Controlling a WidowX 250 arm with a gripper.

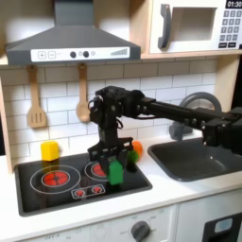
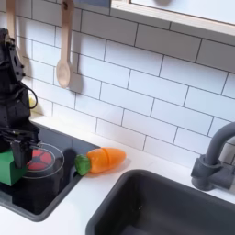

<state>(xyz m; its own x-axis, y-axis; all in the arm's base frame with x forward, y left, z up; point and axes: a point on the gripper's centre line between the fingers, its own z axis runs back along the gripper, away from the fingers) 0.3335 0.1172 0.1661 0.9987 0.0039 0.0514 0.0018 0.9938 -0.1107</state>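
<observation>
Gripper (image 1: pixel 115 163) clenched on green block (image 1: pixel 116 173) over stove (image 1: pixel 57 192), carrot (image 2: pixel 101 160) just right in the second exterior view

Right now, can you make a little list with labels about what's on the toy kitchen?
place: toy kitchen counter with black stove top
tool: low over the stove's right burner, fingers on either side of the green block
green block: small, on the stove
toy carrot: orange with green end, lying on the counter between stove and sink
yellow block: behind the stove at the first exterior view's left
sink: dark basin with grey tap
wall: wooden spatula and wooden spoon hanging
</observation>
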